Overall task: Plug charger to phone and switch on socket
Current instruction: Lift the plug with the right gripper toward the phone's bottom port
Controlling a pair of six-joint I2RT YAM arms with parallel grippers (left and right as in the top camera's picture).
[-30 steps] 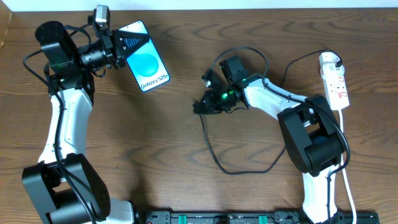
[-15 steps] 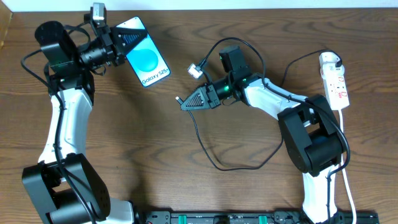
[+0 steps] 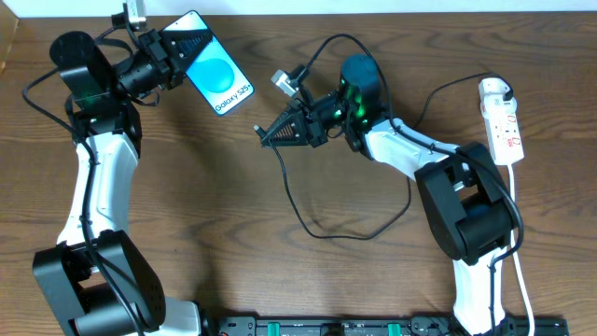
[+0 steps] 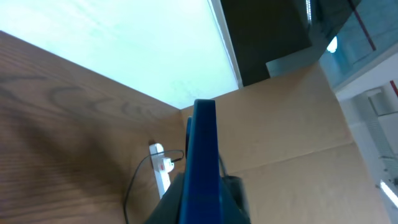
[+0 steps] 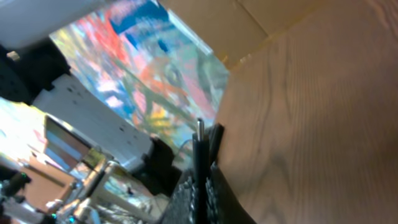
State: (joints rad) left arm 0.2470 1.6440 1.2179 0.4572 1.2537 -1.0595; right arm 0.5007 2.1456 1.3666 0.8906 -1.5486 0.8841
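In the right wrist view the upper left beyond the fingers is a blurred wash of colour. Only a short stub of the charger (image 5: 199,140) shows, sticking up from the right gripper (image 3: 268,136), whose fingers are pressed together on it. From overhead the plug tip shows as a small stub at the fingertips, and the cable hangs down from the gripper and loops across the table (image 3: 215,215) towards the socket (image 3: 505,123) at the far right, whose white lead is cut off at the bottom edge. The left wrist view shows the phone (image 3: 222,78) only edge-on as a blue strip, its screen hidden. Overhead, the left gripper (image 3: 191,47) is clamped tight on its upper corner near the far left edge; it is held clear of the wood. The surface is dark wood grain, with cardboard walls and a bright white panel behind.
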